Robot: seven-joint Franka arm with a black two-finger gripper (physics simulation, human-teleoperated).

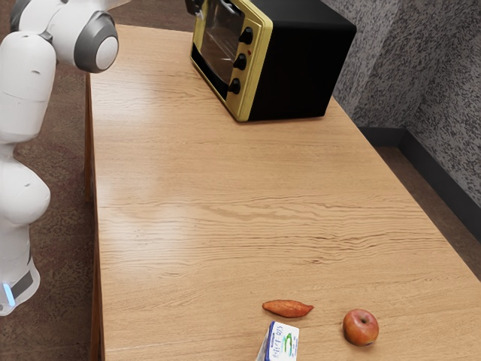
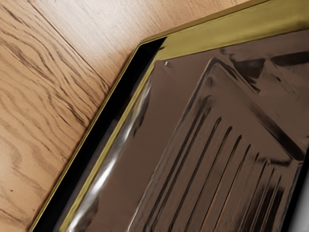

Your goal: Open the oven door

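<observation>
"In the exterior view, where is the oven door?"

"The oven door [image 1: 219, 34] is right by the gripper [image 1: 194, 6], on the front of the black toaster oven [image 1: 304, 56], whose body lies past the gripper toward the exterior view's right. I cannot tell if the gripper is spread or pressed together, nor if it touches the door."

"How would you do this step?"

"I judge it's the reach for the door's free edge or handle. I'd settle the hand there squarely, then draw away from the front slowly, following the hinge's arc. A straight tug could slip off or drag the oven. I'd keep clear of the black knobs [image 1: 240, 61], on the near side of the gripper to that camera."

"And the wrist view?"

"The dark, glossy glass [image 2: 183, 125] faces the hand, brownish, with pale streaks and slanting ribbed lines. A yellow-gold frame [image 2: 207, 38] borders it, with a black strip [image 2: 96, 125] alongside; the wood-grained tabletop [image 2: 43, 96] lies beyond, farther from the hand. Whether the door is slightly ajar, I can't say."
</observation>
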